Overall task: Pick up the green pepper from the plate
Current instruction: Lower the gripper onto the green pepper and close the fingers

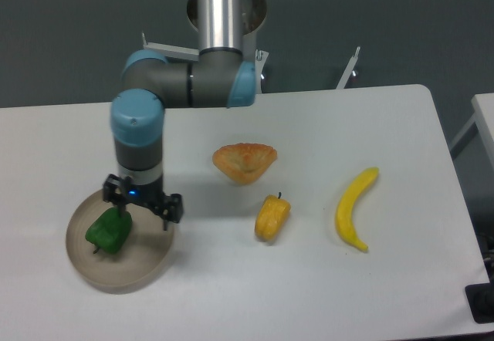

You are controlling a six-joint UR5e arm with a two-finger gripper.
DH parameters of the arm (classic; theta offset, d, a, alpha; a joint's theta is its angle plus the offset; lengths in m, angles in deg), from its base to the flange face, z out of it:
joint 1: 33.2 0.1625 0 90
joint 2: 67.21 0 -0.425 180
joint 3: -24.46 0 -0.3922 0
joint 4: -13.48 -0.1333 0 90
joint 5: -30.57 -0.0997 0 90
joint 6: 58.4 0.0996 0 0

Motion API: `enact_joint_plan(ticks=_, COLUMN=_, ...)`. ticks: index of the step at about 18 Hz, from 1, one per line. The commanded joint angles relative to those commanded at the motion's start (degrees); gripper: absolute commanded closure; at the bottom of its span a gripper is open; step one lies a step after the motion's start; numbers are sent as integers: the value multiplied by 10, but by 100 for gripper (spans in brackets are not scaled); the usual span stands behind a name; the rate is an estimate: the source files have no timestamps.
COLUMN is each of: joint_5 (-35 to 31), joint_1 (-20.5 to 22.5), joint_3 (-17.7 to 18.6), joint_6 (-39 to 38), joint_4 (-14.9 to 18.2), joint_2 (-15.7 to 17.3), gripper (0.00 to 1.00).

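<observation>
- 1 arm, approach step: you have the gripper at lower left of the frame, over the upper right part of the plate.
- Fingers look spread apart, nothing between them. One finger tip sits near the pepper's upper edge, the other toward the plate's right rim.
- Target: the green pepper lies on the left half of the plate, at lower left of the frame, stem end pointing down-left. Not grasped; I can't tell if the near finger touches it or just overlaps it in this view.
- Height over the plate is hard to judge from this single camera angle.
- Distractors, all well apart from the plate: yellow-orange pepper at frame centre, a flat orange pastry-like item above it, banana to the right. None in your path.
- My read: the gripper centre is offset to the right of the pepper, so you're not aligned yet.
- Next move needs: shift left and slightly down in frame until the pepper sits between the fingers, then descend, close, lift.
- Watch for: the right finger clipping the raised rim on descent, and the glossy lobed skin slipping if you pinch off-centre. Grab across the widest part of the body.
</observation>
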Motion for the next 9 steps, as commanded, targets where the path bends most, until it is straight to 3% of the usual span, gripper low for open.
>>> enact_joint_plan(ticks=9, joint_5=0, joint_1=-18, joint_3=3, joint_6=6, joint_4=-23, joint_2=-24, gripper=0)
